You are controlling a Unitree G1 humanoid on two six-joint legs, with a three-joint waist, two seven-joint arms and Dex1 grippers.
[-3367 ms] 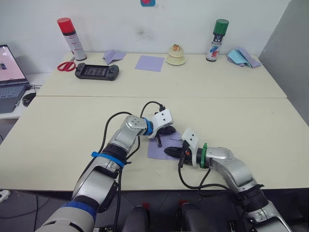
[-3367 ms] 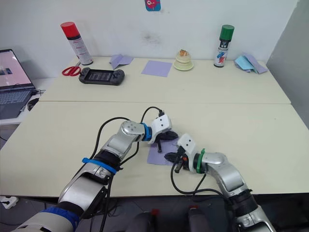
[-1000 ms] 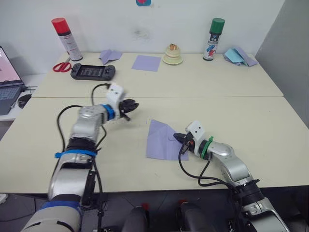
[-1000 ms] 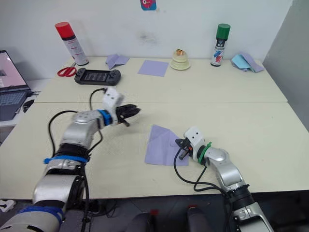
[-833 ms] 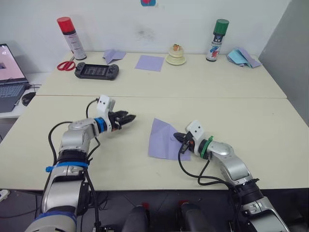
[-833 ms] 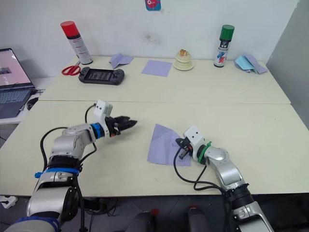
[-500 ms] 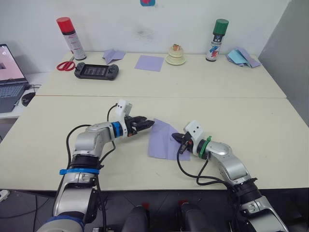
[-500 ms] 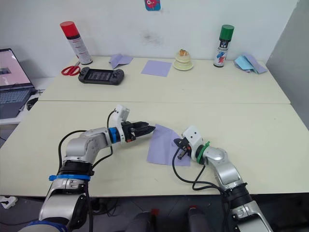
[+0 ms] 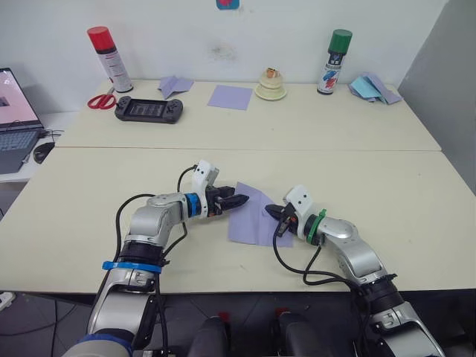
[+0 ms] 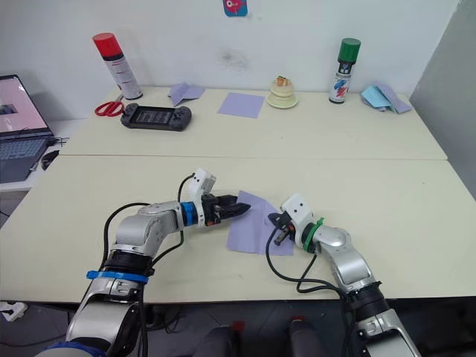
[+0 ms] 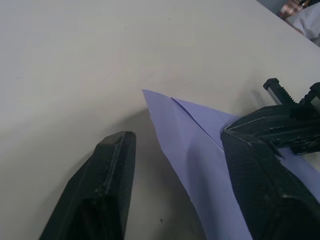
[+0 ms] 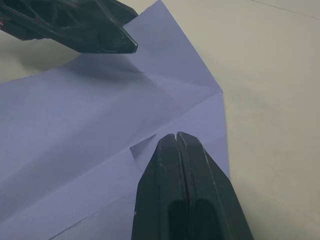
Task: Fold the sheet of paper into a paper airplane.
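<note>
The sheet of paper (image 9: 251, 217) lies on the near table, lavender, creased, with a folded point at its far end. My left gripper (image 9: 241, 201) is open at the sheet's far left edge. In the left wrist view the paper's corner (image 11: 192, 150) lies between the two fingers (image 11: 102, 190), one over the paper, one over bare table. My right gripper (image 9: 280, 215) is shut, its tip resting on the sheet's right side. In the right wrist view the closed fingertips (image 12: 176, 142) press on the paper (image 12: 90, 115), with the left gripper (image 12: 117, 40) just beyond.
On the far table stand a red spray can (image 9: 110, 59), scissors (image 9: 101, 101), a black game console (image 9: 149, 110), a folded lavender piece (image 9: 172, 85), a smooth lavender square (image 9: 230, 97), a small cake-like object (image 9: 271, 84), a green spray can (image 9: 331, 61) and light-blue paper pieces (image 9: 372, 88). A laptop (image 9: 16, 126) sits at the left.
My left arm has swung in from the left side of the table to the paper's far left edge, its fingers spread wider. The right gripper has stayed on the sheet.
</note>
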